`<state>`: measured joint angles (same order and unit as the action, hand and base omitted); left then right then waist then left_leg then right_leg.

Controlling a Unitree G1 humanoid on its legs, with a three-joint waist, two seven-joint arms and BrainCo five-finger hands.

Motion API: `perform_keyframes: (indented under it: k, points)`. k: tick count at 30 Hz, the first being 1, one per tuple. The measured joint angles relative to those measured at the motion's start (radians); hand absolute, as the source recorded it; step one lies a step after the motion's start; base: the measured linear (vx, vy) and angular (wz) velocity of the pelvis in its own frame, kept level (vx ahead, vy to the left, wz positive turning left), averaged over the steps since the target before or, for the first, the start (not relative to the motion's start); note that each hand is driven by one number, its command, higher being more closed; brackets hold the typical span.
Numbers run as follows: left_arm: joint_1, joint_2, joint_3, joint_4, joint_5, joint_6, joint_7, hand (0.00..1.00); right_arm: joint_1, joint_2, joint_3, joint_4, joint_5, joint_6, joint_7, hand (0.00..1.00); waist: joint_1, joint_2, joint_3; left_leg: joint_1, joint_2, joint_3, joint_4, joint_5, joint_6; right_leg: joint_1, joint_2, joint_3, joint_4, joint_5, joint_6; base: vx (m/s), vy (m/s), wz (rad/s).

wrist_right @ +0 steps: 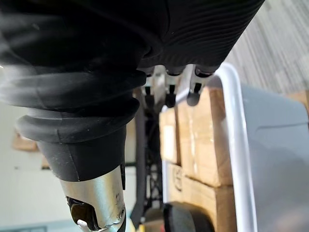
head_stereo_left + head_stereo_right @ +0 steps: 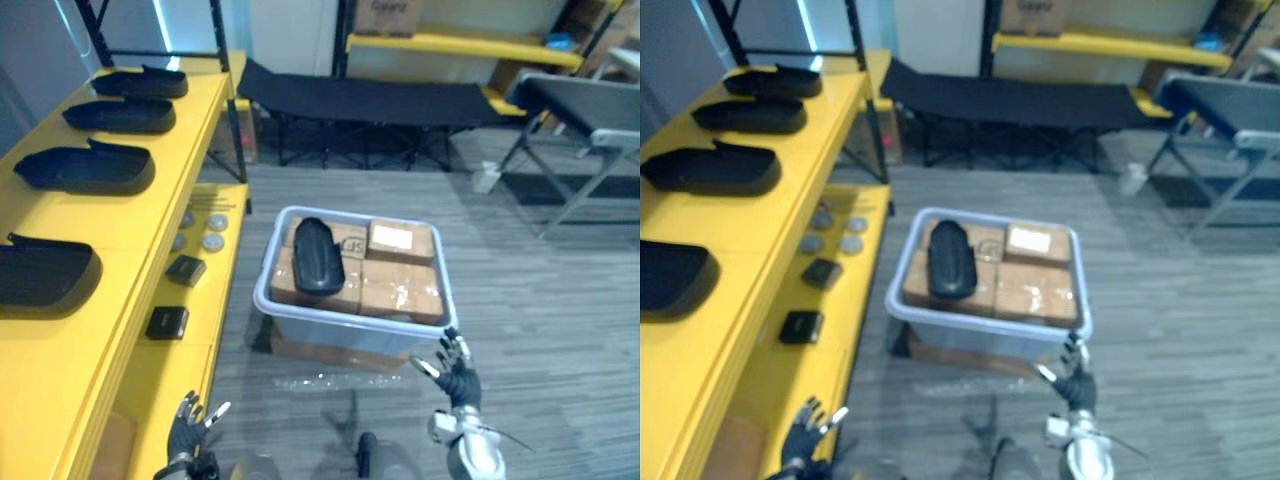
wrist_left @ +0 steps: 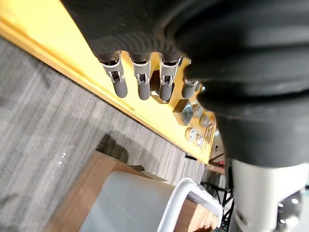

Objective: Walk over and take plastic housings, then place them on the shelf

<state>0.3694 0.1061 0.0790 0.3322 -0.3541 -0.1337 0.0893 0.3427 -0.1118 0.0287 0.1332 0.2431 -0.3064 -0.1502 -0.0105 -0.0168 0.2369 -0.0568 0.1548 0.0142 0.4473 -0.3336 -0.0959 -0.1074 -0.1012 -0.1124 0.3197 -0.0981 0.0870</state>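
A black plastic housing [image 2: 318, 256] lies on brown cardboard boxes inside a pale grey bin [image 2: 300, 318] on the floor ahead of me. Several more black housings [image 2: 85, 168] rest along the top of the yellow shelf [image 2: 150, 215] at the left. My right hand [image 2: 455, 372] hovers open just before the bin's near right corner, holding nothing; the bin's white rim [image 1: 234, 125] shows past its fingers [image 1: 192, 92]. My left hand [image 2: 190, 420] hangs open low beside the shelf's lower level, its fingers [image 3: 141, 82] straight and empty.
Two small black boxes [image 2: 176, 296] and several round silver discs [image 2: 212, 232] sit on the shelf's lower level. A black folding cot [image 2: 370, 100] stands behind the bin, a grey table [image 2: 590, 120] at the right, and another yellow shelf [image 2: 460, 42] at the back.
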Motion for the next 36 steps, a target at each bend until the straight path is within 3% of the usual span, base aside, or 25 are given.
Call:
perform_keyframes:
  k: [2, 5, 8, 12, 14, 16, 20, 22, 26, 28, 30, 35, 36]
  points:
    - [-0.010, 0.001, -0.021, -0.019, 0.000, 0.000, 0.004, 0.00, 0.005, 0.001, -0.011, -0.013, -0.002, -0.001, 0.004, 0.00, -0.006, 0.006, 0.000, -0.003, 0.005, -0.048, -0.033, 0.015, -0.023, 0.002, 0.014, 0.008, 0.023, -0.017, -0.005, 0.15, -0.158, 0.76]
    - [-0.040, -0.012, -0.054, -0.038, -0.040, 0.006, 0.013, 0.00, 0.013, -0.002, -0.053, -0.045, -0.013, -0.001, -0.003, 0.00, -0.008, 0.001, -0.006, -0.011, 0.009, -0.109, -0.095, 0.050, -0.048, -0.009, 0.017, -0.045, 0.075, -0.100, -0.024, 0.16, -0.230, 0.68]
    - [-0.032, -0.051, -0.055, -0.038, -0.068, 0.007, 0.013, 0.00, 0.006, -0.008, -0.073, -0.050, -0.012, -0.001, 0.001, 0.00, -0.006, 0.005, -0.005, -0.018, 0.021, -0.099, -0.082, 0.087, -0.035, 0.026, 0.015, -0.083, 0.058, -0.111, -0.031, 0.12, -0.164, 0.45]
    - [-0.015, -0.079, -0.076, -0.038, -0.068, 0.009, -0.011, 0.00, 0.007, -0.018, -0.116, -0.074, -0.004, -0.005, -0.027, 0.00, -0.005, 0.027, -0.006, -0.063, 0.024, 0.010, 0.031, 0.128, -0.021, 0.158, 0.002, -0.178, -0.058, -0.104, -0.031, 0.13, -0.109, 0.67]
    - [-0.025, -0.078, -0.101, -0.038, -0.066, 0.013, -0.034, 0.00, -0.019, -0.022, -0.161, -0.079, -0.003, -0.029, -0.078, 0.00, -0.003, 0.031, -0.001, -0.082, -0.015, 0.056, -0.030, 0.113, -0.017, 0.174, -0.030, -0.207, -0.076, -0.099, -0.028, 0.12, 0.034, 0.77]
    - [-0.019, -0.067, -0.130, -0.033, -0.060, 0.035, -0.071, 0.00, -0.092, -0.031, -0.218, -0.056, -0.002, -0.044, -0.173, 0.00, 0.010, 0.058, 0.000, -0.033, -0.076, 0.074, -0.197, 0.209, 0.025, 0.180, -0.064, -0.213, -0.077, -0.085, -0.005, 0.09, 0.087, 0.43]
    - [-0.013, -0.008, -0.136, 0.008, -0.059, 0.062, -0.096, 0.00, -0.223, -0.032, -0.221, 0.004, 0.008, -0.021, -0.200, 0.00, 0.041, 0.036, 0.016, -0.006, -0.089, 0.075, -0.208, 0.212, 0.027, 0.212, -0.074, -0.196, -0.091, -0.073, 0.009, 0.06, 0.059, 0.07]
    - [-0.015, 0.016, -0.136, 0.033, -0.060, 0.074, -0.090, 0.00, -0.296, -0.044, -0.248, 0.060, 0.029, 0.013, -0.204, 0.00, 0.050, 0.027, 0.022, -0.004, -0.088, 0.049, -0.213, 0.212, 0.027, 0.222, -0.064, -0.194, -0.093, -0.062, 0.006, -0.02, 0.010, 0.28]
    - [-0.044, 0.010, -0.126, 0.095, -0.070, 0.074, -0.048, 0.00, -0.538, -0.181, -0.318, 0.214, 0.105, 0.099, -0.278, 0.00, 0.069, 0.040, 0.095, -0.070, -0.102, -0.007, -0.219, 0.242, 0.034, 0.195, -0.055, -0.223, -0.114, -0.030, 0.000, -0.09, 0.056, 0.39]
    - [-0.069, 0.006, -0.116, 0.123, -0.071, 0.069, -0.041, 0.00, -0.663, -0.253, -0.357, 0.293, 0.137, 0.152, -0.315, 0.00, 0.082, 0.056, 0.130, -0.102, -0.113, -0.030, -0.251, 0.283, 0.043, 0.168, -0.058, -0.240, -0.127, -0.005, 0.001, -0.12, 0.082, 0.44]
    - [-0.082, 0.002, -0.098, 0.157, -0.076, 0.049, -0.030, 0.00, -0.790, -0.341, -0.374, 0.404, 0.159, 0.235, -0.344, 0.00, 0.112, 0.078, 0.171, -0.113, -0.128, -0.041, -0.282, 0.317, 0.053, 0.157, -0.072, -0.244, -0.133, 0.005, 0.004, -0.14, 0.120, 0.31]
    - [-0.087, 0.002, -0.082, 0.242, -0.111, 0.026, -0.024, 0.00, -0.946, -0.409, -0.368, 0.551, 0.175, 0.333, -0.374, 0.00, 0.121, 0.119, 0.191, -0.160, -0.169, -0.087, -0.311, 0.364, 0.070, 0.120, -0.098, -0.244, -0.132, 0.004, 0.005, -0.09, 0.101, 0.30]
    - [-0.090, 0.000, -0.083, 0.262, -0.111, 0.024, -0.025, 0.00, -0.968, -0.426, -0.366, 0.580, 0.174, 0.351, -0.374, 0.00, 0.136, 0.127, 0.196, -0.162, -0.174, -0.084, -0.320, 0.371, 0.073, 0.112, -0.105, -0.242, -0.131, 0.003, 0.007, -0.09, 0.097, 0.10]
